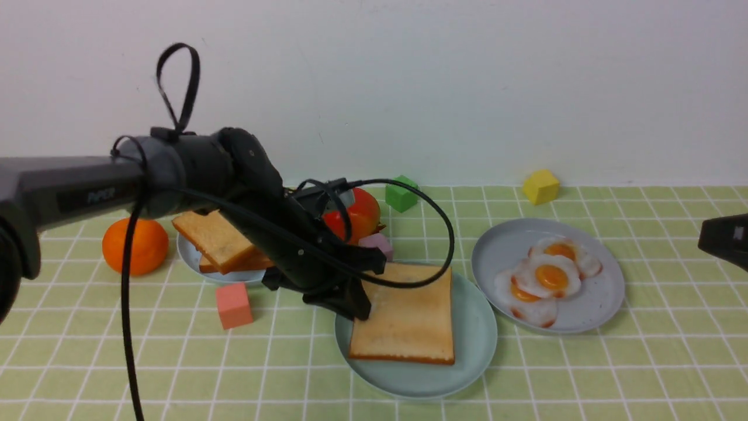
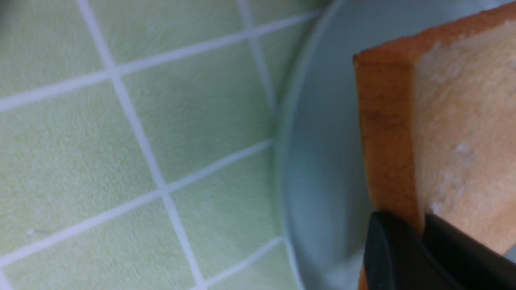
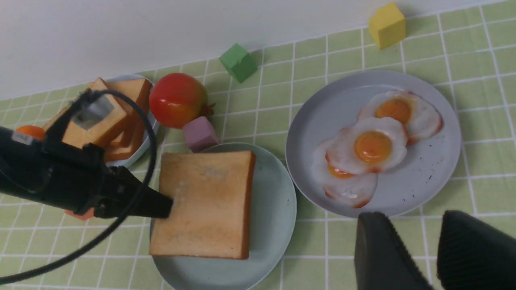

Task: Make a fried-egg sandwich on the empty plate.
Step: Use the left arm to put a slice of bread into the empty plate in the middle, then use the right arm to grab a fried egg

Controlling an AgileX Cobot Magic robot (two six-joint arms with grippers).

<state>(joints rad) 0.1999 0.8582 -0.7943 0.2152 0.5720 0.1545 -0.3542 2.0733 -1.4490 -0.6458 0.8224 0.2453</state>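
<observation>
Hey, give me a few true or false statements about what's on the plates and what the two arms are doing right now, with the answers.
1. A toast slice lies on the mint plate. True.
2. The left gripper has its jaws shut at that slice's edge, without gripping it. True.
3. A fried egg sits on that slice. False: the fried eggs are all on the grey plate.
4. The right gripper holds an egg. False: its jaws stand apart with nothing between them.
5. A toast stack sits near the orange. True.
</observation>
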